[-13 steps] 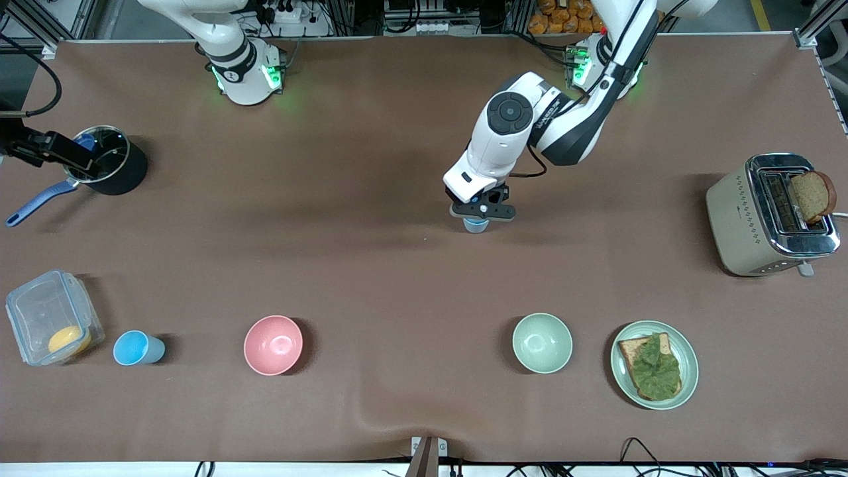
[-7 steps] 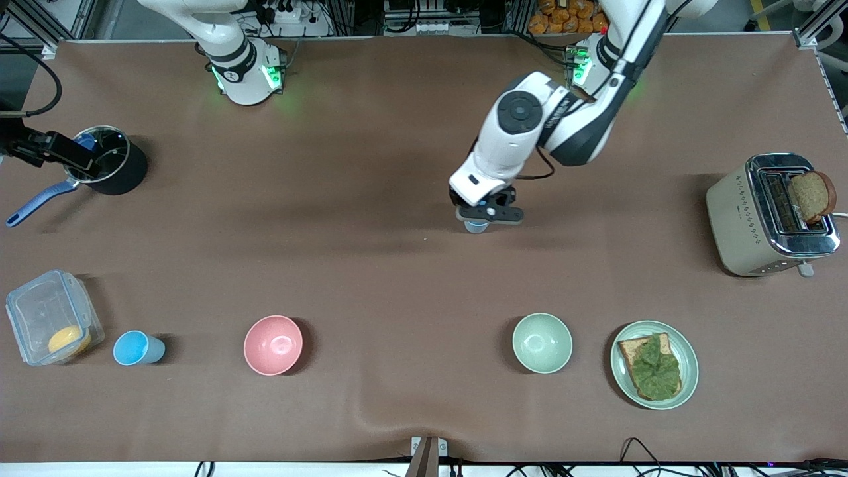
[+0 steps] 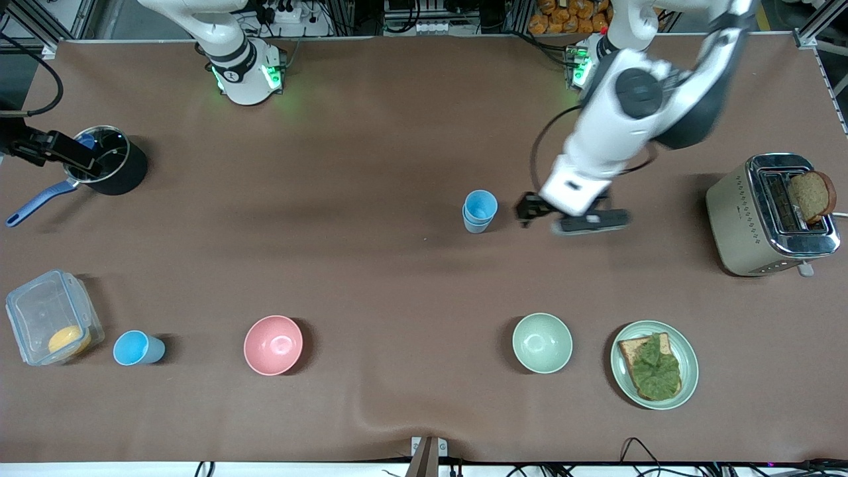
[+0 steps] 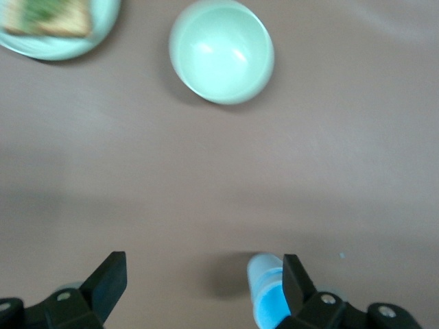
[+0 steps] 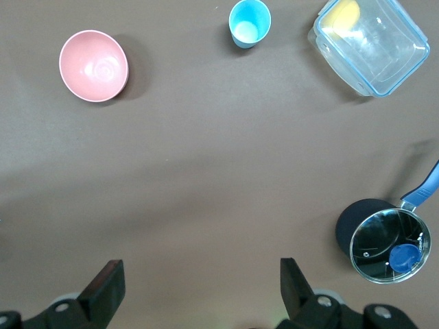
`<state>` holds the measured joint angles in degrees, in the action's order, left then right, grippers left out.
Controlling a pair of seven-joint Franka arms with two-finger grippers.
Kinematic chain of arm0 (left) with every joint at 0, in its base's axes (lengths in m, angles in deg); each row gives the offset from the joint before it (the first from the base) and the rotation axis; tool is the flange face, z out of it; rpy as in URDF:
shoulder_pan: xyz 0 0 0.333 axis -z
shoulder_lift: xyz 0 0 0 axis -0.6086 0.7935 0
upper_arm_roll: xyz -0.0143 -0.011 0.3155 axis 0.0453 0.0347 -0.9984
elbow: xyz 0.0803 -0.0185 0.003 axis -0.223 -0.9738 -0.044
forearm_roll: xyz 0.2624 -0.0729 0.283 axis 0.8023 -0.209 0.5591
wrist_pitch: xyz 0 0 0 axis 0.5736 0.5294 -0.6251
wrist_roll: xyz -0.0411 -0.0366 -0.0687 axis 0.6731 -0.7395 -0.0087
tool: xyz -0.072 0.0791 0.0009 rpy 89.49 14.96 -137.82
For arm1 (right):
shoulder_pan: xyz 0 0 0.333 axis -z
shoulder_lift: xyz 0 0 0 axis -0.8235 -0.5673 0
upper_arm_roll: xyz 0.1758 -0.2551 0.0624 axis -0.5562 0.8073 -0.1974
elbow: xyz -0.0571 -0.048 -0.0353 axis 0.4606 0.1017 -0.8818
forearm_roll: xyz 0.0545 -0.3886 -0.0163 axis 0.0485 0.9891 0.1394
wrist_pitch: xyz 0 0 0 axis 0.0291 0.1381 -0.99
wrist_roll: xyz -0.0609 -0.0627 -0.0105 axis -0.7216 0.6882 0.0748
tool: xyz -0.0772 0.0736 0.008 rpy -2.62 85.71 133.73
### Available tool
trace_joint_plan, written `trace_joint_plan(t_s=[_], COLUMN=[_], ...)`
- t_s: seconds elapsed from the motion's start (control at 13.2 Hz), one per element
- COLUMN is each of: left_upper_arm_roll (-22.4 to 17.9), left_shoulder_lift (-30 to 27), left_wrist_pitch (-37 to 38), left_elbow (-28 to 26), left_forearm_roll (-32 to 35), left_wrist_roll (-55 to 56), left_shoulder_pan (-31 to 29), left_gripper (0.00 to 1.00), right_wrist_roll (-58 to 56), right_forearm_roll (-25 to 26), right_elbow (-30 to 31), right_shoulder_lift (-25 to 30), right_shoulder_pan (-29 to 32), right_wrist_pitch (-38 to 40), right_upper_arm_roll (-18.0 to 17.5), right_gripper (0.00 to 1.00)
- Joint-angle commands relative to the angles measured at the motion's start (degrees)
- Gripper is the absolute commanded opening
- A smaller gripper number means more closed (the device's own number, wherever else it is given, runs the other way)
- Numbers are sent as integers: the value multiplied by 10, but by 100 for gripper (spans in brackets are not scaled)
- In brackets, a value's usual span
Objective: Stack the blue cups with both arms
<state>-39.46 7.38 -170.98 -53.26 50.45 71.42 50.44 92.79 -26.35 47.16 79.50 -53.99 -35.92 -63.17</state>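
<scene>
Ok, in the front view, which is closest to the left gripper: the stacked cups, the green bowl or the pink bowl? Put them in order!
From the left gripper:
1. Stacked blue cups, beside it, mid-table.
2. Pale green bowl, nearer the front camera.
3. Pink bowl, toward the right arm's end.

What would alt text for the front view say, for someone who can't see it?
Two stacked blue cups stand mid-table, the left end effector open just beside them. A third cup sits near a pink bowl; the right arm waits.

The desk has a smooth brown top; metal framing (image 3: 811, 30) and cables (image 3: 424, 16) line twelve o'clock.
</scene>
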Motion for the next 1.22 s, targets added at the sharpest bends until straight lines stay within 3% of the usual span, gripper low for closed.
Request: trace_joint_plan(t_s=[0.0, 0.23, 0.61, 0.84, 1.14], left_upper_arm_roll=[6, -10, -106, -122, -122], left_shoulder_lift=[-59, -79, -68, -38, -42], left_wrist_pitch=[17, 87, 261, 372, 380], left_elbow=[-13, 8, 145, 248, 240], left_forearm_roll=[2, 41, 43, 36, 30], left_wrist_roll=[-10, -46, -211, -215, -219], left_shoulder_pan=[-61, -83, -93, -93, -99], left_gripper=[100, 100, 100, 100, 100], right_wrist_roll=[3, 4, 4, 5, 5], right_forearm_roll=[-9, -9, -4, -3, -3], right_elbow=[10, 9, 9, 8, 8], right_shoulder_lift=[13, 13, 15, 15, 16], right_shoulder_pan=[8, 7, -8, -11, -13], right_wrist_pitch=[2, 2, 2, 2, 3], right_upper_arm_roll=[-7, -8, -8, -8, -8], right_gripper=[100, 100, 100, 100, 100])
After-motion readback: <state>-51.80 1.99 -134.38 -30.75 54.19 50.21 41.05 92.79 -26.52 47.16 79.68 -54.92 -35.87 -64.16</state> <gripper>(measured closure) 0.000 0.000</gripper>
